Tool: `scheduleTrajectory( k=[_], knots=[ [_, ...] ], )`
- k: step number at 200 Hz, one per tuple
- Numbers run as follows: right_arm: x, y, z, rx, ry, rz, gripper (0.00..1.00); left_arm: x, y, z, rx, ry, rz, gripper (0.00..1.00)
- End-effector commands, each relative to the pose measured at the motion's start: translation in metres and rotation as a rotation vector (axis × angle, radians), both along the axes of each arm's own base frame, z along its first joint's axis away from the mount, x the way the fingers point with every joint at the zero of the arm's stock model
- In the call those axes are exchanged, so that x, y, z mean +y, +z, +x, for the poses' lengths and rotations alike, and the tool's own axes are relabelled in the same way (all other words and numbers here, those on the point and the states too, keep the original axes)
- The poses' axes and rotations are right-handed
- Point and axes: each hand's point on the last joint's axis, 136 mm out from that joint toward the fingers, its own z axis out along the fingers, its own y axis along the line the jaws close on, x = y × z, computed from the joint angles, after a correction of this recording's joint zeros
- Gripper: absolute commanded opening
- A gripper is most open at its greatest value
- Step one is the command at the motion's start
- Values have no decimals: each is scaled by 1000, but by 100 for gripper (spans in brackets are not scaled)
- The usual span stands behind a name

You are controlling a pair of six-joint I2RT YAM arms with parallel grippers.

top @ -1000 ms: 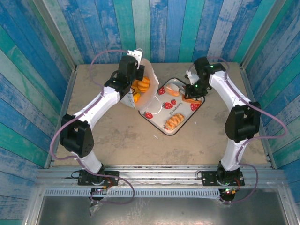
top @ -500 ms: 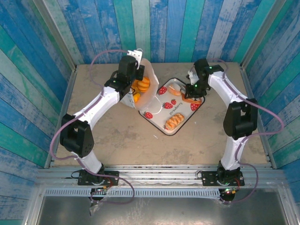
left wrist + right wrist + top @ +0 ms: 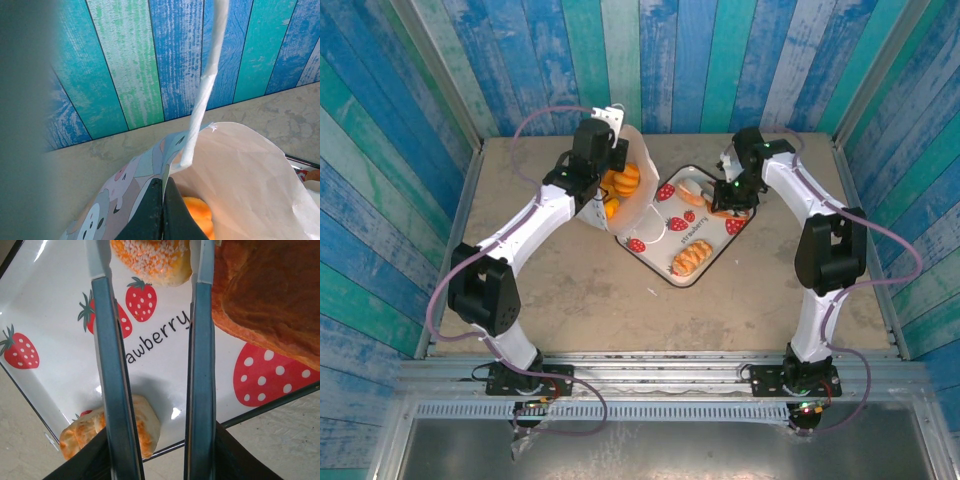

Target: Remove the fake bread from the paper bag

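The white paper bag (image 3: 632,192) stands tilted at the left of the strawberry tray (image 3: 665,240). My left gripper (image 3: 604,166) is shut on the bag's rim (image 3: 172,165), and a thin handle (image 3: 205,90) rises above it. Orange fake bread (image 3: 200,212) lies inside the bag (image 3: 620,181). My right gripper (image 3: 725,196) hangs open low over the tray (image 3: 165,385), with a sugared bun between its fingertips (image 3: 107,370). A brown croissant (image 3: 265,290) lies just right of it, and a pale roll (image 3: 142,432) is partly behind the left finger.
A braided roll (image 3: 692,257) lies near the tray's front corner. Blue and green plank walls (image 3: 650,60) close in the back and both sides of the tan tabletop (image 3: 570,290). Bare table lies in front of the tray and the bag.
My right gripper's jaws have widened but the sugared bun is still between them. The right arm shifted slightly. The left gripper has kept its hold on the bag.
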Motion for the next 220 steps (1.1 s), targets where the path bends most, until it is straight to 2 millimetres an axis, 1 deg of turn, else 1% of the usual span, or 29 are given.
scheduleTrajectory(
  k=[1,34,64,111,153,166,191,220],
  knots=[
    [-9,12,-2,-21,-27,-25,44,-1,24,-1,-57,-5,-18,0],
    [-13,18,-3,-33,-40,-38,44,-2,24,0,-56,-9,-19,0],
    [-17,28,-5,-54,-47,-46,45,-3,25,0,-57,-13,-23,0],
    [-21,50,-7,-101,-62,-53,44,-3,24,0,-55,-15,-22,0],
    [-21,73,-16,-139,-64,-28,42,-2,23,0,-52,-14,-15,0],
    [-20,82,-21,-151,-62,-17,41,-2,22,0,-51,-15,-11,0],
    [-15,105,-34,-192,-59,12,40,-4,21,-2,-52,-31,2,0],
    [4,144,-59,-271,-21,63,40,-2,20,-4,-53,-31,14,0]
  ],
)
